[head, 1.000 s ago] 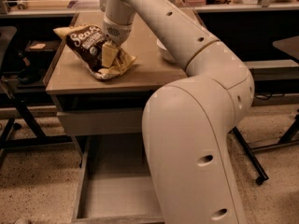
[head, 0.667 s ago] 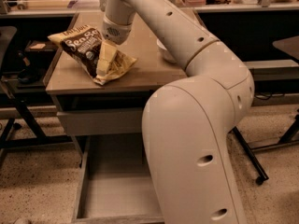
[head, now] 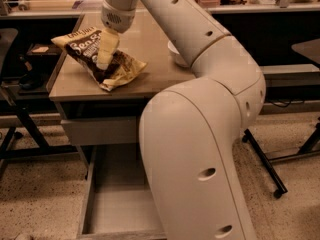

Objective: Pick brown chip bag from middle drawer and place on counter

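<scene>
1. Standing right by it: the brown chip bag is out of the drawer and lying on the bench, on the left half, fairly near the front edge.
2. The tool is rising up off the bag, from about the middle of it. It's open and has let go of the bag.
3. The bit that matters: the bag's long axis runs diagonally, back-left corner to front-right corner, and the tool hangs across it. So the bag is directly under the tool, not off to one side.
4. There's only one arm, so no question about which is nearer.
5. The middle drawer is pulled out below, with nothing on the part of its floor I can see.
6. My guess is the placing is basically done. What's left is to keep lifting straight up, not sideways, or it'll drag the bag toward the front edge.
</scene>
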### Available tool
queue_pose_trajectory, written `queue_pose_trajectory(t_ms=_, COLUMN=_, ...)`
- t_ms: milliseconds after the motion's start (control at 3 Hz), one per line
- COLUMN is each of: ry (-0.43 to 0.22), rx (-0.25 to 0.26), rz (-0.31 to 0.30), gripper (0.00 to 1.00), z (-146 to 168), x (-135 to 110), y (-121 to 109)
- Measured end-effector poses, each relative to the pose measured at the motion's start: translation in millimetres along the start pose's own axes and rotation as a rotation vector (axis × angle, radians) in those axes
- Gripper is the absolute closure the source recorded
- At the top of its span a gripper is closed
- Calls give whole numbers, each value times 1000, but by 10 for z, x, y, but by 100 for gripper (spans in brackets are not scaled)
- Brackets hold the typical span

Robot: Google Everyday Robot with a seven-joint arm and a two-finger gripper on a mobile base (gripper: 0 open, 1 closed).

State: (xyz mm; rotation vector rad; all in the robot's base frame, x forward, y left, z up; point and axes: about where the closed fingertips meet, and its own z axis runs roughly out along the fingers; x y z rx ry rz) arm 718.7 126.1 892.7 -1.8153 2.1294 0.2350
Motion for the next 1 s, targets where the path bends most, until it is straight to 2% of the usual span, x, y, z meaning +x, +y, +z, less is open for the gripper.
queue_pose_trajectory(t_ms=333, ry=-28, rx=163, rz=-16, gripper=0, z=-886, x=-337, y=-88)
queue_pose_trajectory(t_ms=667, ry=-73, rx=337, rz=16, gripper=0, z=-1738, x=-445, y=-180)
queue_pose_trajectory(t_ms=1000, ry=-97, rx=376, rz=18, gripper=0, z=-1800, x=-494, y=-277)
